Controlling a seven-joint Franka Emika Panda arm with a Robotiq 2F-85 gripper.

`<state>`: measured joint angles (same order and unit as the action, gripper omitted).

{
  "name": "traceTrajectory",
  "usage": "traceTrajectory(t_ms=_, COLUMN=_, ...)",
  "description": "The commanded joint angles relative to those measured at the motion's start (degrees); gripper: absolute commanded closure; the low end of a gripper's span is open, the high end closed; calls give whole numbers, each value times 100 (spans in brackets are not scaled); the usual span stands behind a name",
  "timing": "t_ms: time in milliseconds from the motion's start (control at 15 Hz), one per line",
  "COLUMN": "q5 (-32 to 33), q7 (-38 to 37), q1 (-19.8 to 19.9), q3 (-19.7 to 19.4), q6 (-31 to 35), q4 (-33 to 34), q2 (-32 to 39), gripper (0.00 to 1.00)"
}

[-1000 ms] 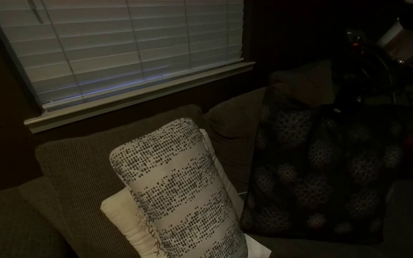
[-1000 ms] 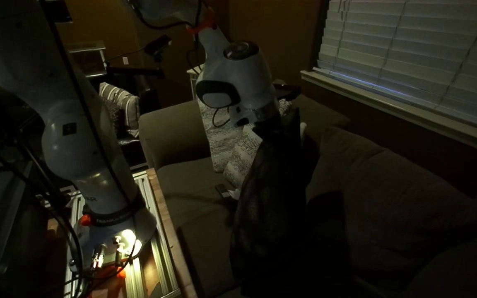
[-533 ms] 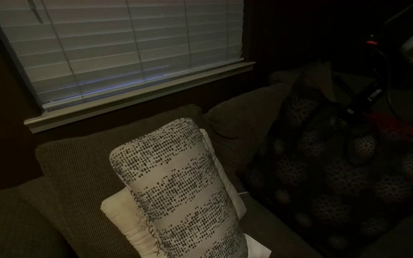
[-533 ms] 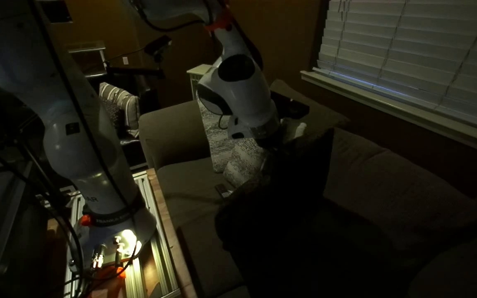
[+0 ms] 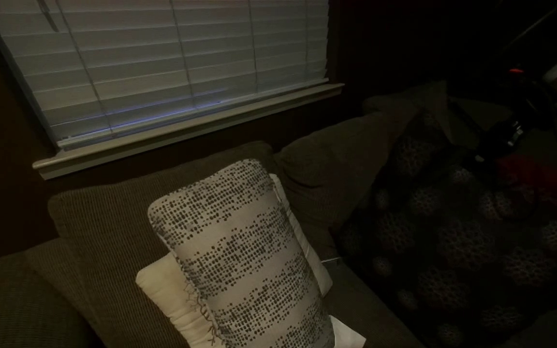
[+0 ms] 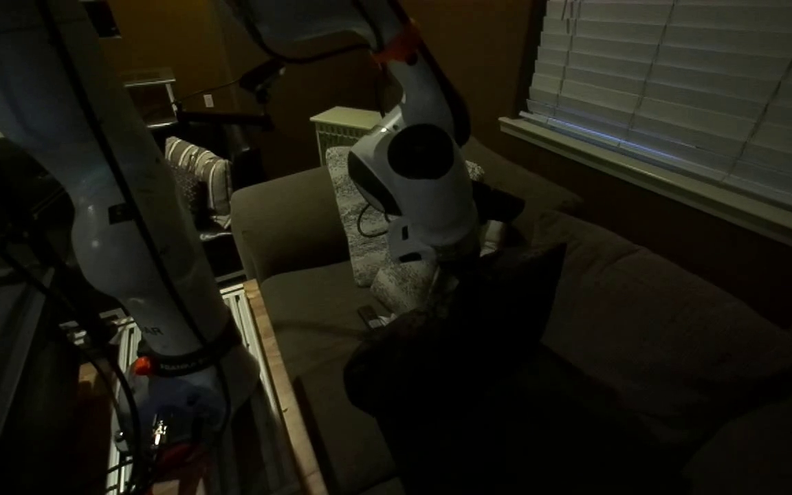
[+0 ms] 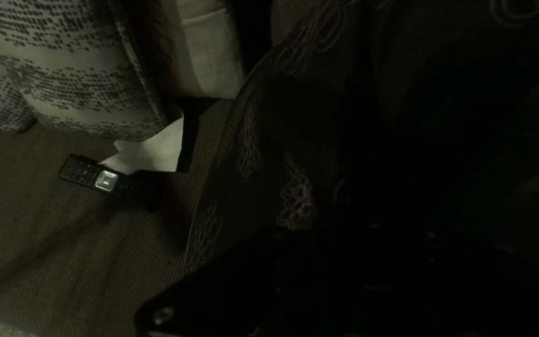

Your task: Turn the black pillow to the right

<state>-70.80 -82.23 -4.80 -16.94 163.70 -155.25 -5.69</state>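
The black pillow [image 5: 457, 246] sits aslant on the sofa seat [image 6: 313, 309], one corner pointing up toward the back cushions [image 5: 327, 169] and another reaching toward the seat's front edge. In an exterior view a strip of seat shows between its near side and that edge; in the wrist view a gap of seat parts it from the speckled pillow [image 5: 244, 256]. Whether its back rests on the cushions is too dark to tell. The gripper [image 5: 481, 153] is at the pillow's upper edge; how far its jaws stand apart, and whether they have hold of the cloth, cannot be told, since that part is lost in shadow. The white arm [image 6: 430, 192] reaches in over the front edge, which a wooden board [image 6: 291, 405] runs alongside.

The black cloth carries pale, looped, flower-like rounds, with a thin seam along the rim. In the wrist view a dark remote [image 7: 105, 180] with a square silvery pad lies between the speckled pillow and the front edge, a white paper [image 7: 155, 150] touching it or just beside. The speckled pillow is off-white, banded with dark dashes and cross-stitched along one side; a plain cream pillow [image 5: 174, 290], gathered at its edge, shows behind it. The back cushions and the rounded sofa arm [image 6: 293, 227] wear brownish upholstery, ribbed on the cushions. Above the back edge, slatted blinds [image 5: 162, 63] hang over a pale sill [image 5: 186, 133].
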Motion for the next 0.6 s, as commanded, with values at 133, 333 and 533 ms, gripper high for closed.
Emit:
traceTrajectory(t_ms=133, q5=124, q7=505, q1=581, q3=304, q6=-500, q4=632, q2=672, gripper=99)
traceTrajectory(t_ms=333, q5=362, q7=578, q1=884, q3=400, q6=-676, q4=976, q2=1177, gripper=99)
traceTrajectory(t_ms=533, q5=766, q7=431, q1=1048, q3=393, q6=-694, q4=1266, q2=1595, gripper=69)
